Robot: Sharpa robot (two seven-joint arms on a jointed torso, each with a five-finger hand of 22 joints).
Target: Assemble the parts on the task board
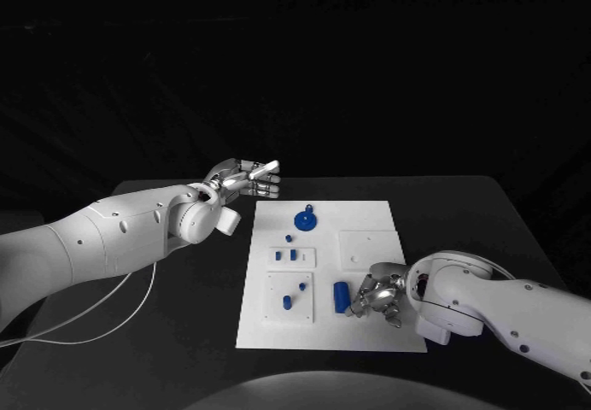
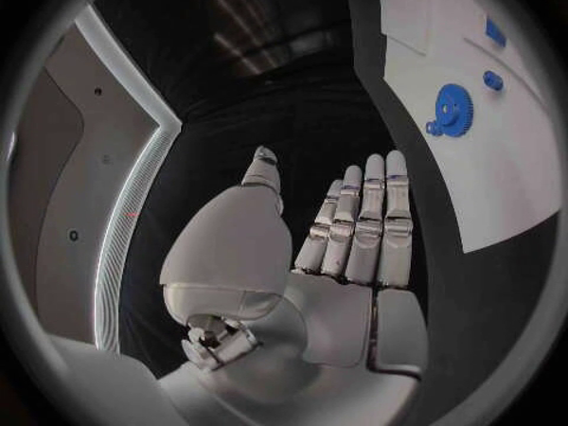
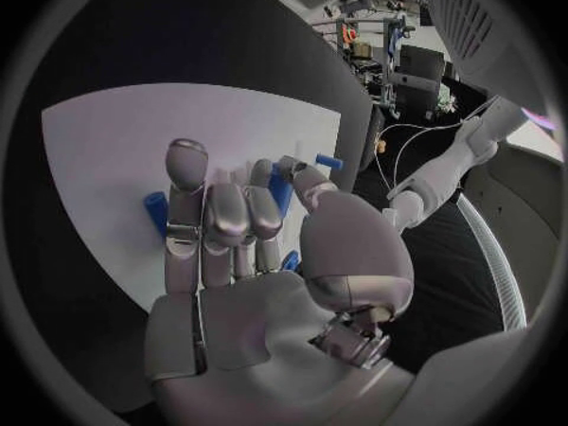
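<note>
Fingers of the right hand are curled shut above the near part of the task board, just beside a blue cylindrical peg that lies flat on the board. In the right wrist view the fingertips bend over blue pieces, one end of a peg poking out past them; the peg is not gripped, but whether it is touched I cannot tell. Judging by the posture, this is a pick-up in progress: the hand comes at the lying peg from above and from the side, likely so it can be lifted and stood in a socket.

Left hand hovers off the far corner of the board, over the dark worktop, well apart from the right hand. Left wrist view shows its fingers straight and side by side, palm bare, holding nothing. It seems parked there to keep the board clear for the working hand.

Beyond the right hand, toward the far end of the board, a blue gear lies flat with a small knob just beside it. Between gear and right hand, two raised white plates carry small blue pegs: a pair on the farther plate, and another pair on the nearer one, close to the right hand's fingers. A blank square plate sits just ahead of the right hand.

Assembly looks early; most parts remain loose.
</note>
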